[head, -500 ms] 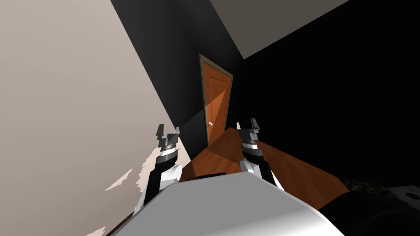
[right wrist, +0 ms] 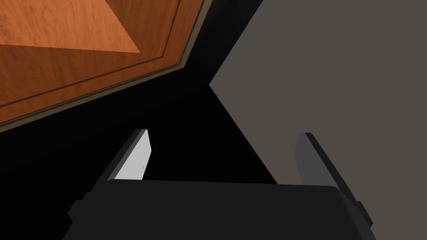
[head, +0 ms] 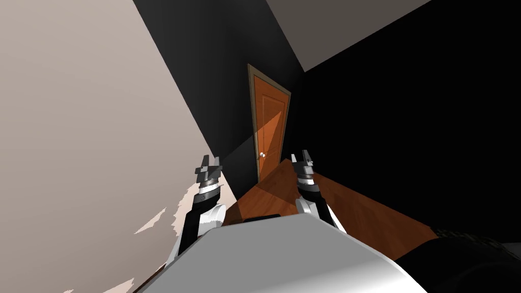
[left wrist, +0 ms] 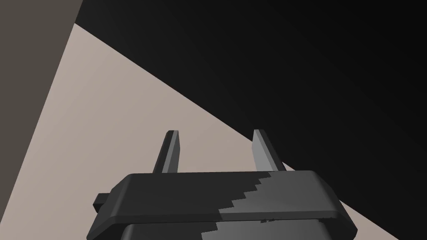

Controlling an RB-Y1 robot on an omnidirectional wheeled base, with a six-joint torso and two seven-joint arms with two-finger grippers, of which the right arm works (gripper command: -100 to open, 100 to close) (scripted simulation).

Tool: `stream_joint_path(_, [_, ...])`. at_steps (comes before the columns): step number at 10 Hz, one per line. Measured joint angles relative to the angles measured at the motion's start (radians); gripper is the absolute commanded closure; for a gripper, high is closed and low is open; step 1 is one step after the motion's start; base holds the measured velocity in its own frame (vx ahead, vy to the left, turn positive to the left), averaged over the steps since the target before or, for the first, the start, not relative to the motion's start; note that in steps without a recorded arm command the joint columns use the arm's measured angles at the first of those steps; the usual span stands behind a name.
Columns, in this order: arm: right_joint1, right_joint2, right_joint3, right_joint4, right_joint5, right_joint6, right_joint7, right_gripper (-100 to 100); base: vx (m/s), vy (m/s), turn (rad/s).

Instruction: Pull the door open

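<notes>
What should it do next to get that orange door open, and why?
Probably roll forward toward the door. It appears shut in its frame, far ahead, and its small knob sits well beyond both the left gripper and the right gripper, which hover open and empty close to the robot. Reaching from here would likely fall short.

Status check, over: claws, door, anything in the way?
Open and empty: left claw, right claw. Orange door shut, knob untouched, far ahead. No obstacle seen before it.
</notes>
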Motion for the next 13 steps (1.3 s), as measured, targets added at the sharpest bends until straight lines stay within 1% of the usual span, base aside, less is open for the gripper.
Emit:
stream_joint_path(1, [-0.002, -0.005, 0.001, 0.022, 0.008, -0.009, 0.017, -100, 0.070, -0.006, 0.021])
stream_joint_path(3, [-0.028, -0.016, -0.004, 0.079, 0.025, -0.023, 0.054, -100, 0.084, -0.009, 0.032])
stream_joint_path(4, [-0.036, -0.019, -0.001, 0.109, 0.037, -0.032, 0.077, -100, 0.085, -0.022, 0.031])
stream_joint_path(6, [-0.054, -0.032, -0.004, 0.174, 0.058, -0.057, 0.122, -100, 0.089, -0.013, 0.033])
stream_joint_path(7, [-0.065, -0.036, -0.001, 0.198, 0.071, -0.060, 0.148, -100, 0.063, -0.003, 0.009])
stream_joint_path(8, [-0.074, -0.038, -0.003, 0.220, 0.077, -0.065, 0.164, -100, 0.056, -0.005, 0.019])
stream_joint_path(9, [-0.083, -0.041, -0.003, 0.250, 0.086, -0.074, 0.180, -100, 0.079, -0.004, 0.039])
stream_joint_path(10, [-0.096, -0.046, -0.003, 0.278, 0.097, -0.080, 0.204, -100, 0.085, -0.011, 0.037])
stream_joint_path(11, [-0.113, -0.056, -0.010, 0.311, 0.107, -0.088, 0.228, -100, 0.060, -0.011, 0.014])
stream_joint_path(12, [-0.113, -0.060, -0.010, 0.332, 0.113, -0.099, 0.242, -100, 0.056, -0.008, 0.028])
stream_joint_path(13, [-0.116, -0.059, -0.005, 0.362, 0.125, -0.112, 0.263, -100, 0.080, -0.025, 0.036])
